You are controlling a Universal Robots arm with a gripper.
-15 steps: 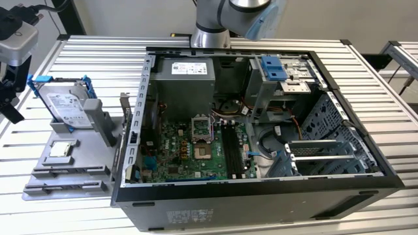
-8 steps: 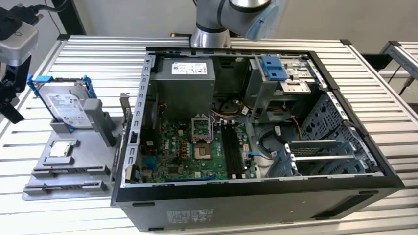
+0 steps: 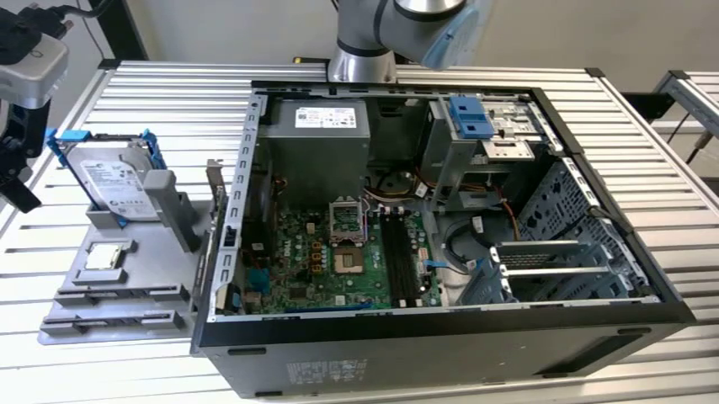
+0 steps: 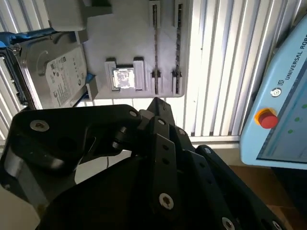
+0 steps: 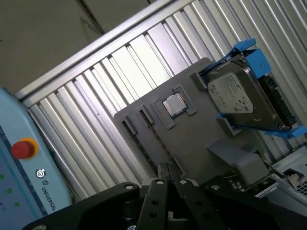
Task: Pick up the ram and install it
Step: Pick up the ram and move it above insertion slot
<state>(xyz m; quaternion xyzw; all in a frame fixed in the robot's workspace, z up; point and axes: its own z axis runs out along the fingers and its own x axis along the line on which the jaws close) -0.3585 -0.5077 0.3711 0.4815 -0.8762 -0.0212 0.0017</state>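
Open slatted counter (image 3: 90, 370) is left around the computer case (image 3: 450, 362) and grey tray (image 5: 192, 139). One hard drive (image 5: 240, 96), one processor (image 5: 173, 104) and two narrow tray slots (image 4: 156, 43) are counted. The ram (image 3: 396, 252) slots, long and dark, are seen empty on the motherboard. The end effector (image 4: 157, 101) is held closed on nothing near the tray.

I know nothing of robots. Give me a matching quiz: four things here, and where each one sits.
1 hard drive
2 processor chip
3 red button
4 motherboard

A on the pale blue pendant
B flat in a tray pocket
C inside the open case
D on edge in a blue frame

Pairs: 1-D, 2-B, 3-A, 4-C
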